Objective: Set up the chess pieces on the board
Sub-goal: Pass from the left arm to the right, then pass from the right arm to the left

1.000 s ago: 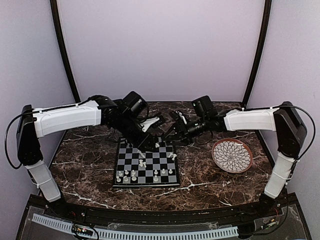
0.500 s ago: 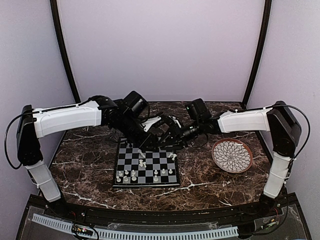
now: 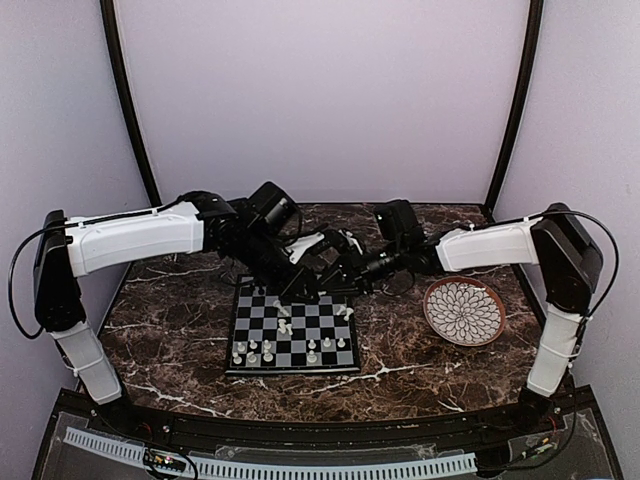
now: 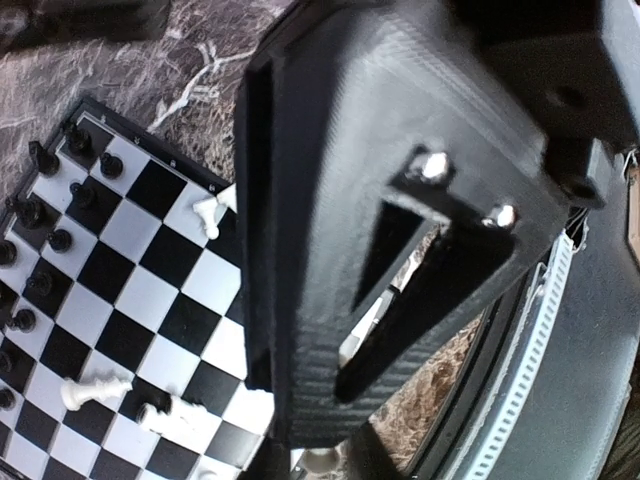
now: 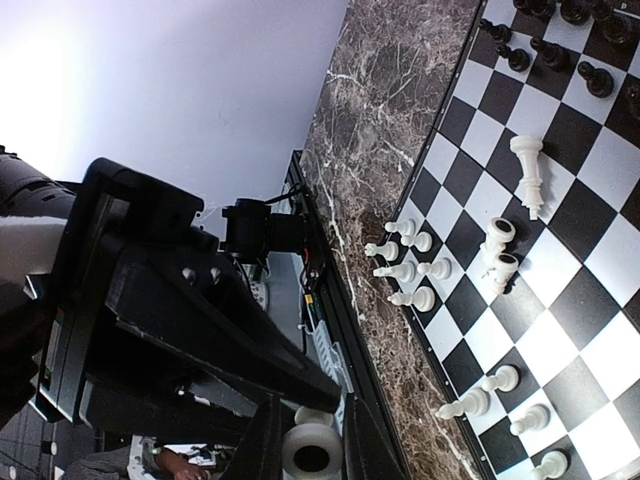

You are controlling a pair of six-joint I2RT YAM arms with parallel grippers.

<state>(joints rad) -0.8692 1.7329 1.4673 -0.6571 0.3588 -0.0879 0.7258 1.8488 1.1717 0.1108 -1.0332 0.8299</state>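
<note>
Above the far edge of the board [image 3: 290, 370] my two grippers meet tip to tip. The right gripper [image 3: 337, 278] [image 5: 312, 425] is shut on a white chess piece [image 5: 312, 455], its hollow round base facing the right wrist camera. The left gripper [image 3: 305, 285] [image 4: 310, 420] has its tips at the other end of that piece [image 4: 322, 460]; its own fingers hide how its jaws stand. Black chess pieces [image 5: 560, 50] [image 4: 45, 230] fill the board's far rows. White pawns [image 5: 405, 270] stand near the front. A white king [image 5: 528, 175] and two rooks [image 5: 497, 250] lie mid-board.
A round white petal-patterned plate [image 3: 463, 311] with a brown rim sits on the marble table to the right of the board. Both forearms stretch in over the table's back half. Purple walls close in on the sides and back.
The right gripper has moved left up to the left gripper and closed its wide-open jaws on the white piece. The left arm has hardly moved.
</note>
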